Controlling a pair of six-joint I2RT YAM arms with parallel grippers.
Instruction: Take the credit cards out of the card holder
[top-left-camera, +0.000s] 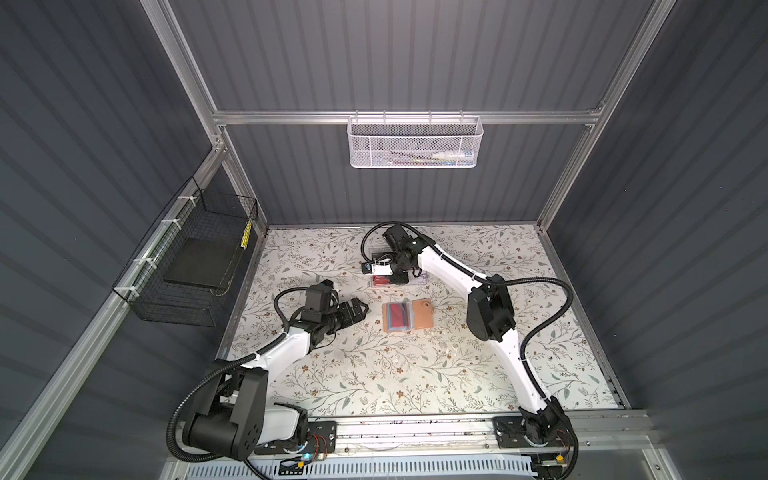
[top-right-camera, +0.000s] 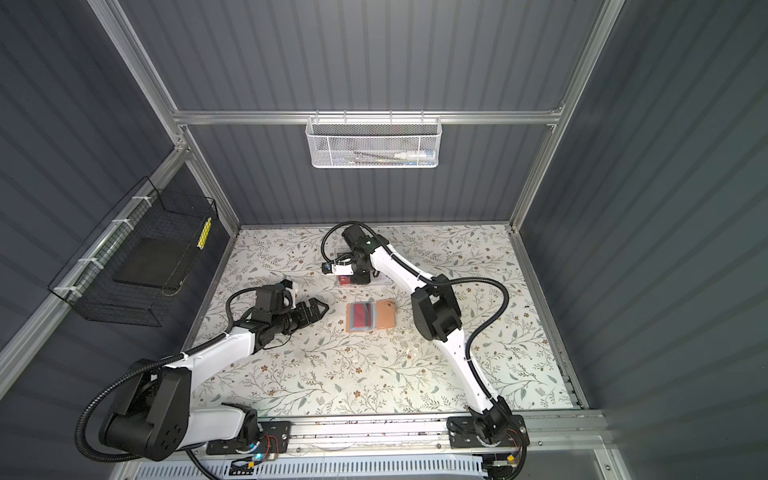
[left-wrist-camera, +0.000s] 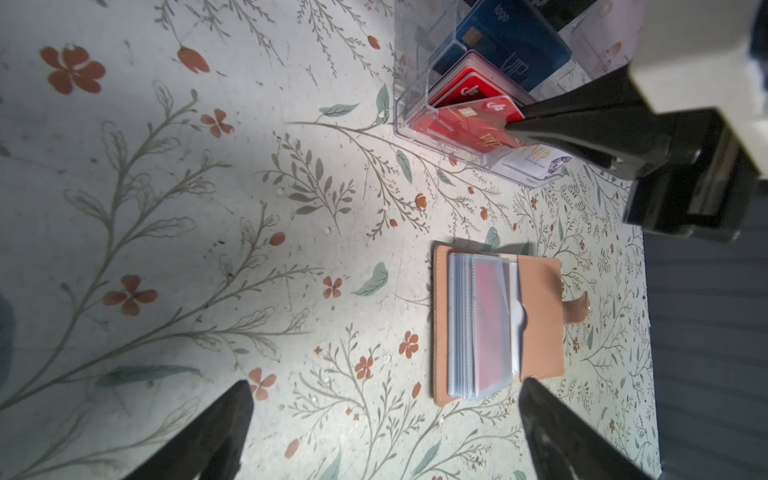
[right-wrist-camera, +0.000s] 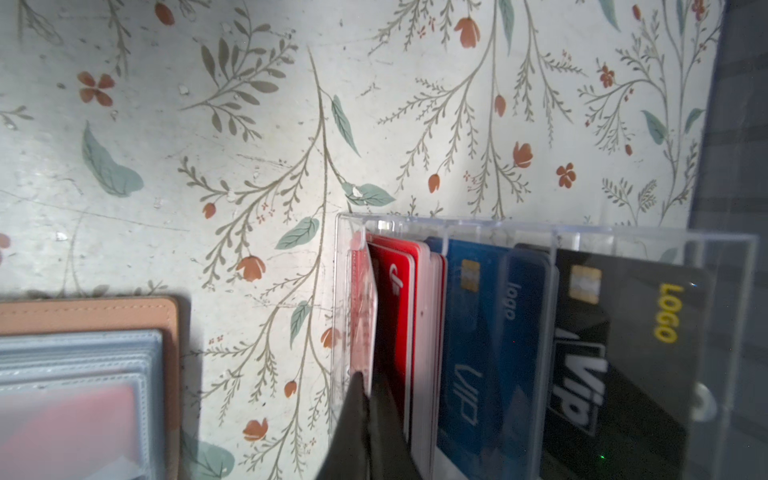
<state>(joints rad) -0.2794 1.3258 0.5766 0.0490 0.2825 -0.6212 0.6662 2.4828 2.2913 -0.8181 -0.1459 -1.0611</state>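
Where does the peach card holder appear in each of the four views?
In a top view: card holder, open, near the centre.
In a top view: near the centre too.
Left wrist: whole, lying open.
Right wrist: one corner, cut by the frame.
Shared landmark: clear card rack nearby, in all views.

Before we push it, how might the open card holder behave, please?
The card holder lies flat and open, so it would probably slide rather than tip. Its plastic sleeves fan loosely, so likely floppy. Being thin, it may flex when lifted.

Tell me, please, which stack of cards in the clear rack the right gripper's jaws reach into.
The red stack, nearest the card holder; the blue stack and black stack stand beyond it.
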